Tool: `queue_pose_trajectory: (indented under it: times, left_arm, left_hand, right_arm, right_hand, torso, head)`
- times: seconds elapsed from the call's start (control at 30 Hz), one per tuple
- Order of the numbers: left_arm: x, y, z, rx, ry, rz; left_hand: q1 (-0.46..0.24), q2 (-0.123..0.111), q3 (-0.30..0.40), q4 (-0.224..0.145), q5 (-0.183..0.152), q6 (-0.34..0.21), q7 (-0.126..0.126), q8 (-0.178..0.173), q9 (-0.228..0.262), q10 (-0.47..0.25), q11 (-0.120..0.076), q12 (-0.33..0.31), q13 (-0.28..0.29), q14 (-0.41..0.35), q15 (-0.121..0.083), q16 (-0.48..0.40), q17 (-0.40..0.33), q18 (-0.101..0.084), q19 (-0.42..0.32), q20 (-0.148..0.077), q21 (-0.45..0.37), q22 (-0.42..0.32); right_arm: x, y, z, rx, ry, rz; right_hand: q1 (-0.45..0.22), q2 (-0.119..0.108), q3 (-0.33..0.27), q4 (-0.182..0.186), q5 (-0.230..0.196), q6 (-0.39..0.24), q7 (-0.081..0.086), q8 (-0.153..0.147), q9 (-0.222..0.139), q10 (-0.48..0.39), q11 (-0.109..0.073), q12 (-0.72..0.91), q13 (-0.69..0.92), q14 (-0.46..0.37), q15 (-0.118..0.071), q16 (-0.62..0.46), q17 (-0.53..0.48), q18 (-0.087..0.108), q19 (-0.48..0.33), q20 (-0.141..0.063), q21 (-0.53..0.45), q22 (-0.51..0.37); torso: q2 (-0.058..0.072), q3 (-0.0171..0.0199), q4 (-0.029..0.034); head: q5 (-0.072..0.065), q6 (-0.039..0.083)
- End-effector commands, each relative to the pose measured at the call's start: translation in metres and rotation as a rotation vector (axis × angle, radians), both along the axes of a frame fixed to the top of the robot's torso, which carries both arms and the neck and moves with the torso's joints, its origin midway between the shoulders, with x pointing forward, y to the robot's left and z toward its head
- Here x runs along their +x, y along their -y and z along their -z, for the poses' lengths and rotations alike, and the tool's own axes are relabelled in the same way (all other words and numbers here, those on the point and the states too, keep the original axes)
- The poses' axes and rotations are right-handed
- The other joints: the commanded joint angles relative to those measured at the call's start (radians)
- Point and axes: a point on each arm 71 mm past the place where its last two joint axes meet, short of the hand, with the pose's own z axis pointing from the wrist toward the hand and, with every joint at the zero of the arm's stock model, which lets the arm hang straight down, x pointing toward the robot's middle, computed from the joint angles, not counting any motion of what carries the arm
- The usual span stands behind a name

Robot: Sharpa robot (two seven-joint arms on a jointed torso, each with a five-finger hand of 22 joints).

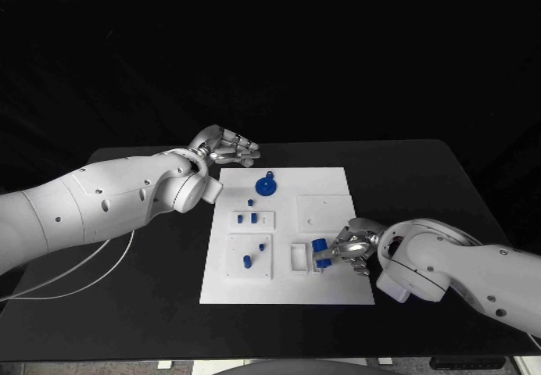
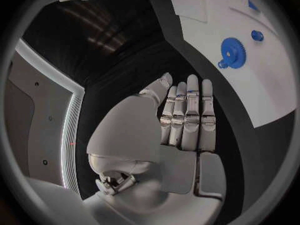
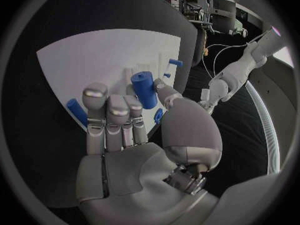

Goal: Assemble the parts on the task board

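Right robot hand (image 1: 352, 248) gripping blue cylinder (image 1: 321, 251) above task board (image 1: 327, 293) recess

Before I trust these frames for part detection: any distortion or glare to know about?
Head view: straight edges, task board bright against black. Left wrist view: fisheye curves the board's edge; left hand blocks the middle. Right wrist view: same bending; right hand covers some board.

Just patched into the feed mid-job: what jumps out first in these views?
The right hand stands out first: at the near right part of the white task board it holds a blue cylinder between thumb and fingers, beside a recessed slot. Next is the blue gear lying flat near the board's far edge. The left hand hovers off the board's far left corner, fingers straight and holding nothing.
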Motion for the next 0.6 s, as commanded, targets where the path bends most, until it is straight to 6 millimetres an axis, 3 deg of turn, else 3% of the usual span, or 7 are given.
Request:
queue_pose_trajectory:
  times: [0.03,0.6]
  left_arm:
    - [-0.001,0.003,0.0,-0.007,-0.004,0.014]
    - [-0.001,0.004,0.0,-0.007,-0.006,0.016]
  left_hand:
    - [0.007,0.002,0.002,0.005,0.004,-0.005,-0.002,-0.003,-0.001,-0.005,-0.003,0.001,0.0,-0.001,0.007,-0.006,0.001,-0.013,0.005,0.0,0.004,-0.001]
    - [0.007,0.002,0.002,0.005,0.004,-0.005,-0.002,-0.003,-0.001,-0.005,-0.003,0.001,0.0,-0.001,0.007,-0.006,0.001,-0.013,0.005,0.0,0.004,-0.001]
  right_arm:
    - [-0.002,-0.003,0.0,0.007,-0.024,-0.006]
    - [-0.001,-0.021,0.014,-0.016,-0.063,-0.049]
  right_hand:
    - [0.004,0.006,0.0,-0.005,0.006,0.006,-0.001,0.007,0.011,0.004,-0.003,0.004,-0.002,0.003,-0.004,0.003,0.0,-0.008,0.055,-0.002,0.002,0.063]
    - [0.005,-0.004,-0.017,0.022,0.003,0.005,0.0,0.007,0.007,0.001,-0.002,-0.001,-0.007,0.001,-0.003,-0.001,-0.005,-0.008,0.054,-0.002,-0.004,0.064]
  torso:
    - [0.0,0.0013,0.0]
    - [0.001,0.0023,0.0006]
  head:
    - [0.003,-0.002]
    - [0.012,-0.008]
